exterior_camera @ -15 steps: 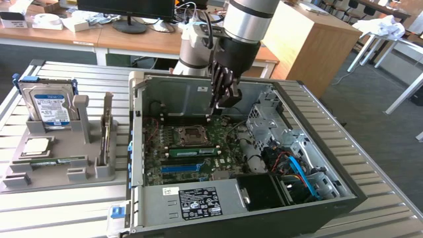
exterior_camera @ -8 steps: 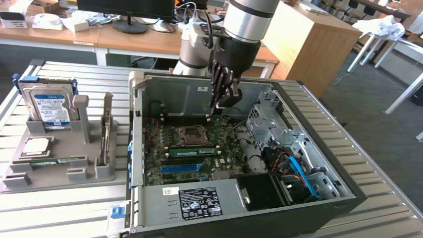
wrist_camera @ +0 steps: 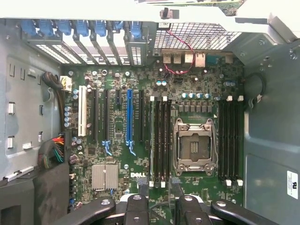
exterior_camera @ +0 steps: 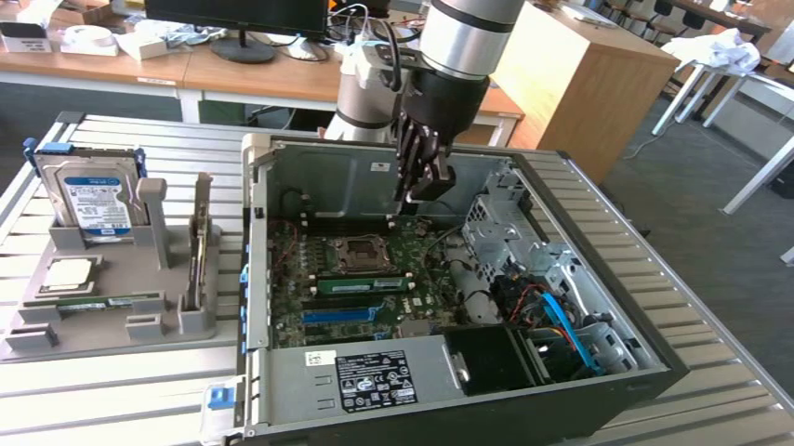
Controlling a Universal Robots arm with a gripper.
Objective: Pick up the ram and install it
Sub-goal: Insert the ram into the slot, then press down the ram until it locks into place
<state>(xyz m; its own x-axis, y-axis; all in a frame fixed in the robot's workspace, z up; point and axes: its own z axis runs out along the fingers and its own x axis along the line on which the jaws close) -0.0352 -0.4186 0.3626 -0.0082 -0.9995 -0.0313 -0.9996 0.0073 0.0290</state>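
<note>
The black metal two-fingered gripper point(wrist_camera: 160, 200) hangs over the open case with its jaws parted and nothing between them; bare board shows through the gap in the wrist view. Straight beneath lies the dark green motherboard point(wrist_camera: 117, 159), its square silvery processor socket point(wrist_camera: 193, 145) open (no chip in it that I can make out). Between that socket and the bright blue plastic slot strip point(exterior_camera: 341, 314), a long thin green ram stick point(exterior_camera: 360, 282) stands on edge in one of the black memory slots. Upright and level like that, I judge it seated, which would explain the empty jaws above it.

The big black-and-grey steel computer case point(exterior_camera: 645, 372) lies on its side, lid off, so the board faces up to the arm. Toward the exterior view's left, well apart from the case, a grey plastic holder point(exterior_camera: 186, 321) props up a silver hard drive with a blue label point(exterior_camera: 89, 200) and cradles a second green stick point(exterior_camera: 112, 301) standing on its long edge, each part set out within the arm's reach.

Everything rests on a ribbed grey metal table point(exterior_camera: 125, 390). Beyond stand wooden desks point(exterior_camera: 112, 60), a black monitor point(exterior_camera: 236, 14) and a light wooden cabinet point(exterior_camera: 583, 84).
</note>
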